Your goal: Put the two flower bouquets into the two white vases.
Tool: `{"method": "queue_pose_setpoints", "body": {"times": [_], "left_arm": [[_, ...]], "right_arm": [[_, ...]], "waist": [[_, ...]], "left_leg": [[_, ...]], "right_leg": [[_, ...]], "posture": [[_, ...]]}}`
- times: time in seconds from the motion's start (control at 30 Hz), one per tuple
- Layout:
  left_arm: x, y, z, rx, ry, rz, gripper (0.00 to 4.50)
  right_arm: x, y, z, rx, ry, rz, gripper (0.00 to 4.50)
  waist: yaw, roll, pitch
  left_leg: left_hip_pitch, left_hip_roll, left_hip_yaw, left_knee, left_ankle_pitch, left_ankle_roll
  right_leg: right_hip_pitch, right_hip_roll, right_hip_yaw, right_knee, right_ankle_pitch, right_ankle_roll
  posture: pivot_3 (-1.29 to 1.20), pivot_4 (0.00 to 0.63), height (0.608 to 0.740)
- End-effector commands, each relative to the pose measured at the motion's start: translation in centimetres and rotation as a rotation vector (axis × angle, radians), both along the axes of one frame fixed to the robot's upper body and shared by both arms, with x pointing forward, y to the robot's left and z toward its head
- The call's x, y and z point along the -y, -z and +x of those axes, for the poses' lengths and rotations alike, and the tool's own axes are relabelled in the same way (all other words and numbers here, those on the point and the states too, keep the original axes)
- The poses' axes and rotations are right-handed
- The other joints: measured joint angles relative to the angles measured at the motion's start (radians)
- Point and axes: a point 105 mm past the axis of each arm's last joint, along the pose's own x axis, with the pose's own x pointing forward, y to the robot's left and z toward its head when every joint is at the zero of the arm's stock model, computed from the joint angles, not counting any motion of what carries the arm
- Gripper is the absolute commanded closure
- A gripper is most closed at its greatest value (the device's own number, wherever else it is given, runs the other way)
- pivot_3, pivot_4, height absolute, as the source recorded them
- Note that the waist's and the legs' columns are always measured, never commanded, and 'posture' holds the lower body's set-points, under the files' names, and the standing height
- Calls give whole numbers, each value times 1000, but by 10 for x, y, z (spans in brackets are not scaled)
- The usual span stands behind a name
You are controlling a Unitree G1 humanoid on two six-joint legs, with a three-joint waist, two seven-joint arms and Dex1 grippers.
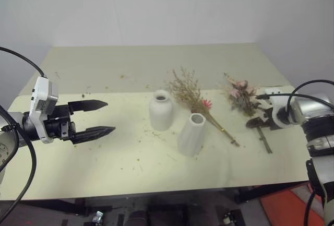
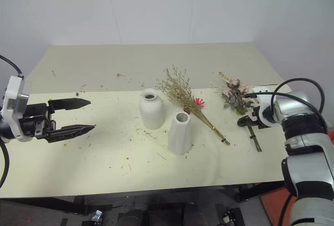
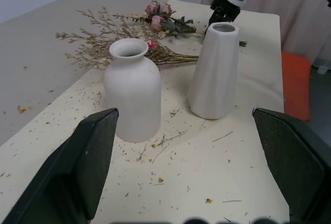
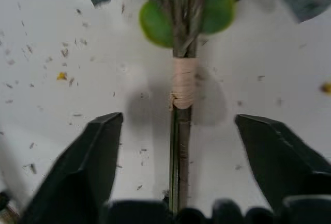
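Note:
On the right of the table lies the rose bouquet [image 1: 241, 95], its taped stem [image 4: 182, 84] pointing toward the front edge. My right gripper [image 1: 261, 121] hangs low over that stem, open, one finger on each side with a gap to each. The grass bouquet [image 1: 190, 93] lies behind the tapered white vase [image 1: 191, 134]. Left of that vase, the rounded white vase [image 1: 160, 111] stands upright. Both vases are empty [image 3: 128, 48]. My left gripper [image 1: 109, 116] hovers open over the left part of the table, pointing at the vases and holding nothing.
Dried crumbs and bits of stalk are scattered over the pale yellow table [image 1: 104, 168]. Its front edge runs some way in front of the vases. An orange-red object [image 1: 282, 205] sits on the floor at the front right. A white wall stands behind the table.

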Motion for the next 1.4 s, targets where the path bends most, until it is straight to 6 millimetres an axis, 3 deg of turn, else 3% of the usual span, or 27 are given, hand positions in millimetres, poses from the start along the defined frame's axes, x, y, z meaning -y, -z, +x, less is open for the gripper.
{"method": "queue_pose_setpoints", "body": {"times": [0.03, 0.27, 0.3, 0.5, 0.63, 0.83, 1.0, 1.17, 1.4], "left_arm": [[1, -10, -3, 49, 7, -2, 0], [0, -10, -4, 50, 4, 2, 0], [0, -10, -4, 51, 4, 2, 0], [-1, -10, -3, 49, 7, 4, 0], [-1, -10, -1, 46, 14, 8, 0], [-2, -11, 1, 44, 22, 13, 0], [-2, -13, 4, 44, 26, 12, 0], [-1, -13, 6, 45, 34, 11, 0], [0, -14, 8, 52, 36, 11, 0]], "right_arm": [[4, -9, 7, 29, -36, -39, 1720], [1, -16, 14, 65, -14, 15, 4230], [1, -17, 14, 74, -5, 27, 4323], [3, -31, 19, 178, 50, 86, 4323], [-6, -86, 31, 529, 5, 159, 4323], [-47, -162, 11, 1042, -139, 400, 4323], [-103, -202, -17, 1227, -357, 616, 4323], [-168, -213, -34, 1245, -534, 772, 4323], [-226, -197, -34, 1231, -613, 802, 4323]], "waist": [[-1, 0, 0], [-2, 0, 0], [-1, 0, 0], [-1, 0, 0], [0, 1, 0], [-2, 1, 1], [-1, 1, 1], [-3, 1, 1], [-2, 1, 1]], "left_leg": [[0, 0, 0, 0, 0, 0], [0, 0, 0, 0, 0, 0], [0, 0, 0, 0, 0, 0], [0, 0, 0, 0, 0, 0], [0, 0, 0, 0, 0, 0], [0, 1, 0, -1, 0, 0], [0, 1, 0, -1, 0, 0], [1, 2, 0, -1, 0, 0], [0, 1, 0, -1, 0, 0]], "right_leg": [[0, 0, 0, 0, 0, 0], [0, 0, 0, 0, 0, 0], [0, 0, 0, 0, 0, 0], [0, 0, 0, 0, 0, 0], [0, 0, 0, 0, 0, 0], [-1, 1, 0, 1, 0, 0], [-1, 1, 0, 1, 0, 0], [-1, 1, 0, 2, 0, 0], [-3, 0, 0, 3, 0, 0]], "posture": [[0, 150, 740], [0, 150, 740], [0, 150, 740], [0, 150, 740], [0, 150, 740], [0, 150, 740], [0, 150, 740], [0, 150, 740], [0, 150, 740]]}}
